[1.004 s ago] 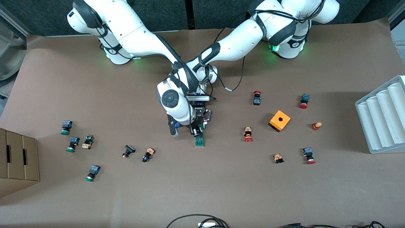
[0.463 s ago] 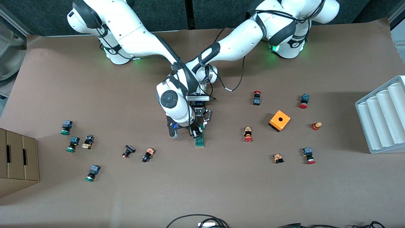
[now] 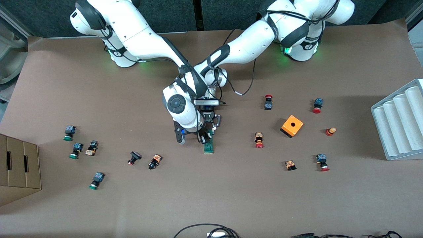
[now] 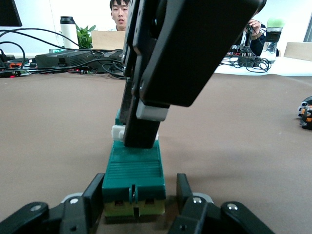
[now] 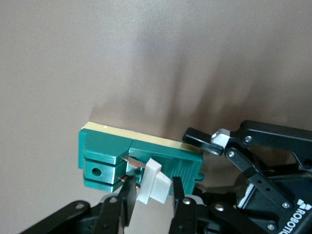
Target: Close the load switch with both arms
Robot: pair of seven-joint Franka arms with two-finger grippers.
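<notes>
The load switch [image 3: 208,147] is a narrow green block lying flat mid-table, its white handle [image 5: 155,183] standing up from it. My left gripper [image 3: 210,135] is open around the end of the switch farther from the front camera. In the left wrist view, its fingers [image 4: 92,195] flank that end [image 4: 134,168]. My right gripper [image 3: 204,140] comes down from above and straddles the handle. In the right wrist view, its fingers [image 5: 127,202] stand open on either side of the handle, with slim gaps. The same gripper [image 4: 141,139] hangs over the block in the left wrist view.
An orange cube [image 3: 292,126] and red-capped push buttons [image 3: 259,140] lie toward the left arm's end. Green-capped buttons [image 3: 76,150] lie toward the right arm's end. A grey ribbed tray [image 3: 400,122] and a cardboard box [image 3: 18,168] stand at the table's two ends.
The right arm's wrist has edged slightly toward its own end of the table. The load switch and the left gripper have stayed put.
</notes>
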